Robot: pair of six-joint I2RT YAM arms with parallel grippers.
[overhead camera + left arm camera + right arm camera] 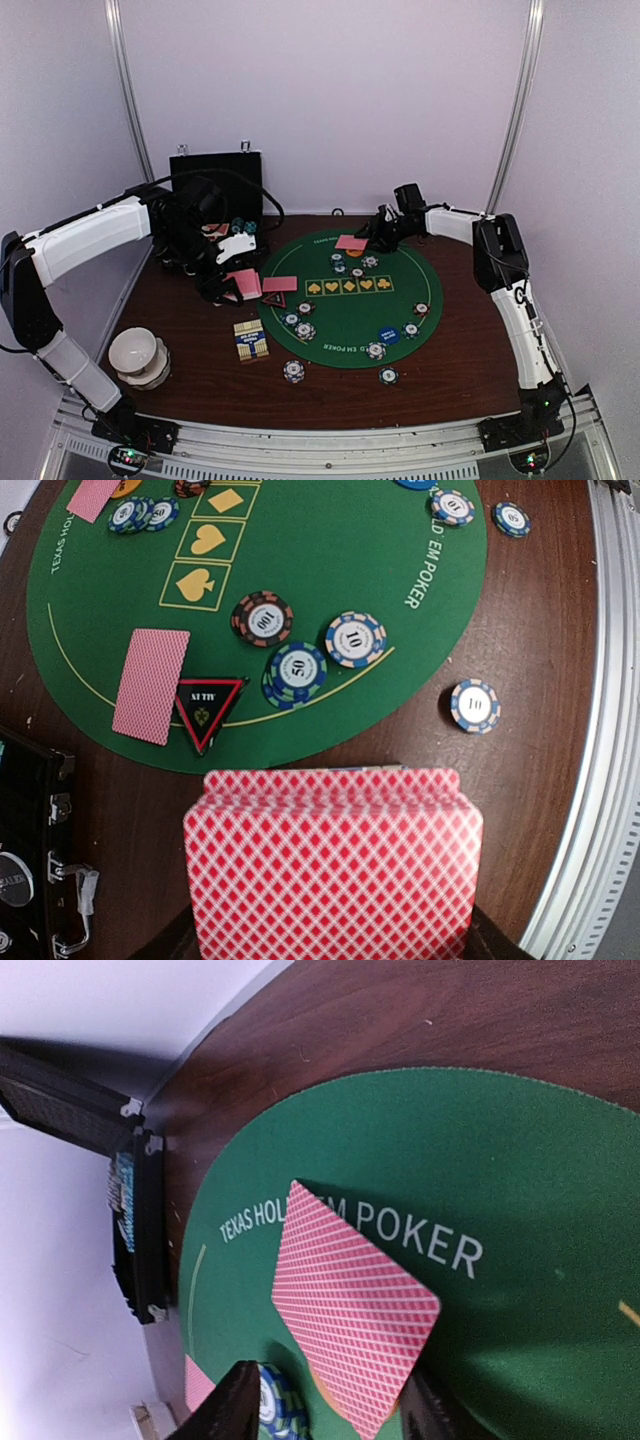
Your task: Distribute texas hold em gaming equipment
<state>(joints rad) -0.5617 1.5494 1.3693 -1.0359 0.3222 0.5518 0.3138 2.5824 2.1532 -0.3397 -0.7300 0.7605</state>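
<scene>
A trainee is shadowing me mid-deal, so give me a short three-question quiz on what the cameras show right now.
1. True or false: the left gripper holds a deck of pink-backed cards.
2. The red triangle marker lies: A) on the green mat, beside a face-down card; B) off the mat; C) on top of the deck.
3. Which number shows on the chip lying on the bare table nearest the deck?
Key: 1 true; 2 A; 3 10.
</scene>
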